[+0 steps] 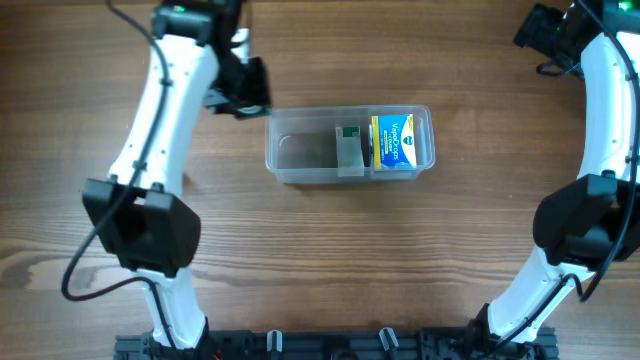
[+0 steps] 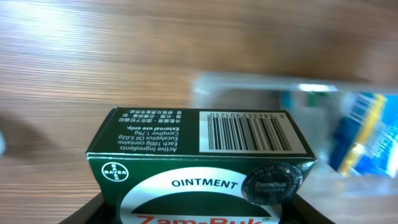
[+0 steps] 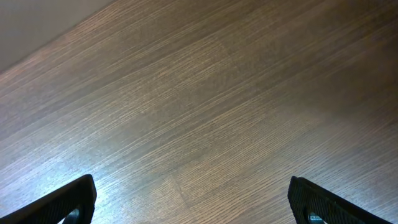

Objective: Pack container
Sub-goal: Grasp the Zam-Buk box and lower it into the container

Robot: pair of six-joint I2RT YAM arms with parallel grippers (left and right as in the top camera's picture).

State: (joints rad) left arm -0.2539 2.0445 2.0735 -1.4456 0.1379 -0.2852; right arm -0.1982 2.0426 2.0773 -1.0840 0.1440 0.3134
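An ointment box (image 2: 199, 137) is clamped in the left gripper (image 1: 243, 92) just beside the container (image 1: 290, 150); the right gripper (image 3: 196, 202) is spread wide

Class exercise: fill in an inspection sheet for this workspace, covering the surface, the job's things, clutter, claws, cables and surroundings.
Surface: brown wood-grain table.
Job's things: clear container at the centre, holding a yellow-and-blue box at its right end and a small green-topped item beside that; its left part is unfilled. A green ointment box is outside it.
Clutter: nothing seen.
Claws: left claw shut on the ointment box, near the container's left end; right claw open over bare wood, far right.
Cables: black cable looping beside the left arm.
Surroundings: black rail along the near table edge.
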